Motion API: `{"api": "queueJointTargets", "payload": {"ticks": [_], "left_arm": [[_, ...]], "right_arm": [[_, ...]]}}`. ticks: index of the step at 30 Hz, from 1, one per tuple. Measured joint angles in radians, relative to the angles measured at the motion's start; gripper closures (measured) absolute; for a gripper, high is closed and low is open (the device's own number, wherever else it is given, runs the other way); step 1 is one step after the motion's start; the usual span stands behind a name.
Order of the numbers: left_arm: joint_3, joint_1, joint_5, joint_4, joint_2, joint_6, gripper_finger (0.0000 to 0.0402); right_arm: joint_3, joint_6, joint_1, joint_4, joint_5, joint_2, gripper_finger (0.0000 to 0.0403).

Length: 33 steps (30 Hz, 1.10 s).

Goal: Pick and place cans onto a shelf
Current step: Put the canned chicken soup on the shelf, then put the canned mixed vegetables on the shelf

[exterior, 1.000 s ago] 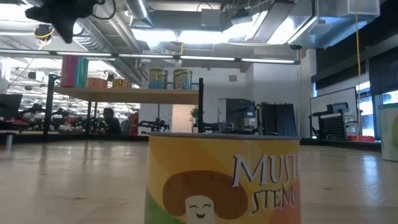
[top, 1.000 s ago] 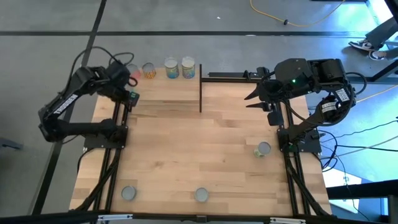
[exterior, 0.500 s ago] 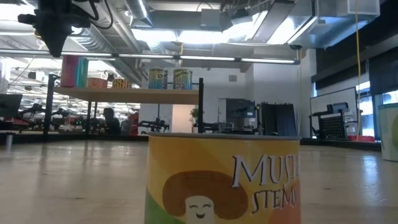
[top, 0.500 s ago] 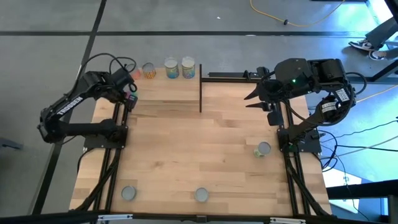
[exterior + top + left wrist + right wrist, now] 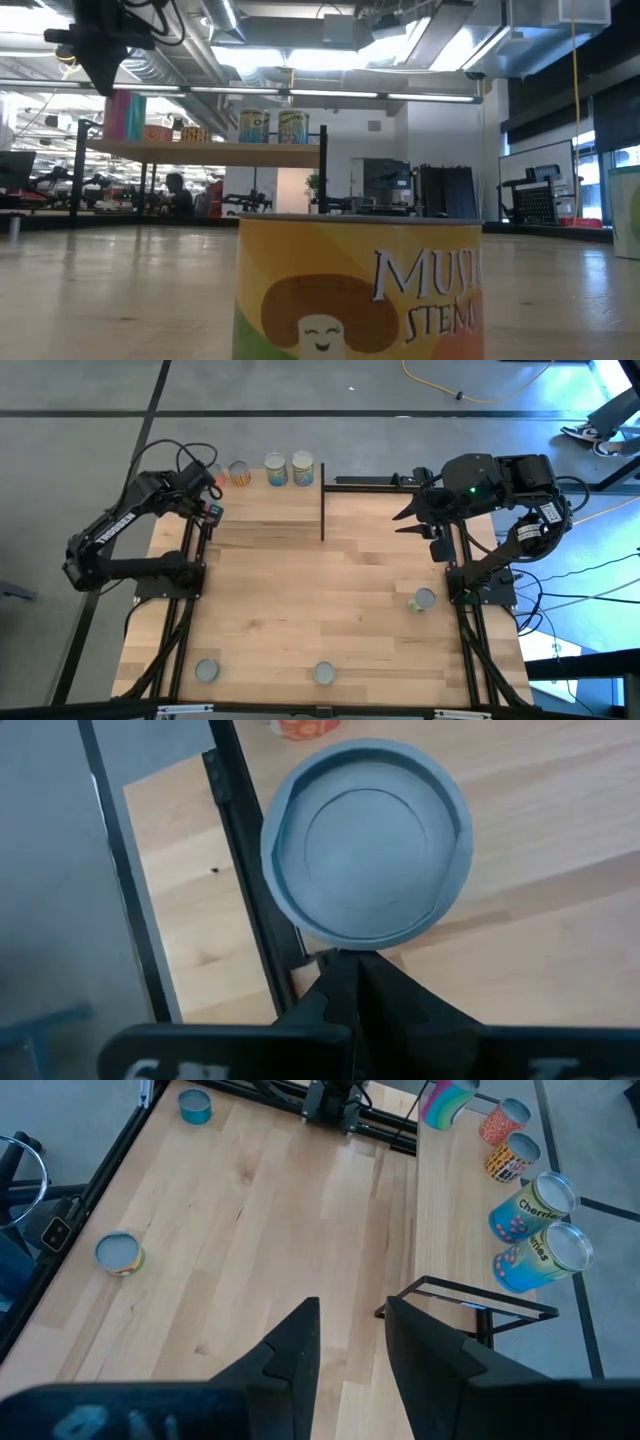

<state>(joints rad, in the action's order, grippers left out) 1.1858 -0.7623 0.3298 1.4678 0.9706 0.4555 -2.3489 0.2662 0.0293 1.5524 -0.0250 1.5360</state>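
The shelf is a raised light-wood board at the table's far left, and it also shows in the low view. Several cans stand on it: a pink-and-teal one at its left end, then orange and blue ones. My left gripper is shut right above the pink can's grey top, at its rim. My right gripper is open and empty, high over the table's far right. Three more cans stand on the table. My left gripper's shut fingertips point down at the rim of the pink can's top. I cannot tell whether they touch it. The can stands upright on the shelf.
A black upright marks the shelf's right end, and a black frame runs along the far edge to its right. A mushroom-label can fills the low view's front. The table's middle is bare wood.
My left gripper has gone toward the table's far edge and down, and now stands just above the pink can at the shelf's left end.
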Motion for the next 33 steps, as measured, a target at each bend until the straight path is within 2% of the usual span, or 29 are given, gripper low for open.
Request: {"api": "queueJointTargets", "payload": {"ticks": [11,16,22,26,28,31,33], "left_arm": [[0.000,-0.044,-0.014,-0.065,0.033,-0.085,0.0401],[0.020,-0.034,-0.112,-0.051,0.020,-0.072,0.0401],[0.153,0.045,-0.211,0.050,-0.004,-0.057,0.0401],[0.242,0.120,-0.241,0.065,-0.030,-0.047,0.0401],[0.269,0.151,-0.243,0.065,-0.048,-0.039,0.0401],[0.282,0.186,-0.242,0.066,-0.075,-0.010,0.0401],[0.282,0.203,-0.236,0.066,-0.097,0.016,0.0401]], "right_arm": [[0.000,0.000,0.000,0.001,0.000,0.000,0.0286],[0.000,0.000,0.000,0.004,0.000,0.000,0.0286],[0.001,-0.085,0.000,0.020,0.004,-0.006,0.0286],[0.015,-0.205,0.003,0.016,0.071,-0.030,0.0286],[0.049,-0.233,0.016,0.015,0.143,-0.052,0.0286],[0.160,-0.235,0.046,0.018,0.252,-0.114,0.0286],[0.256,-0.242,0.068,0.017,0.254,-0.166,0.0286]]}}
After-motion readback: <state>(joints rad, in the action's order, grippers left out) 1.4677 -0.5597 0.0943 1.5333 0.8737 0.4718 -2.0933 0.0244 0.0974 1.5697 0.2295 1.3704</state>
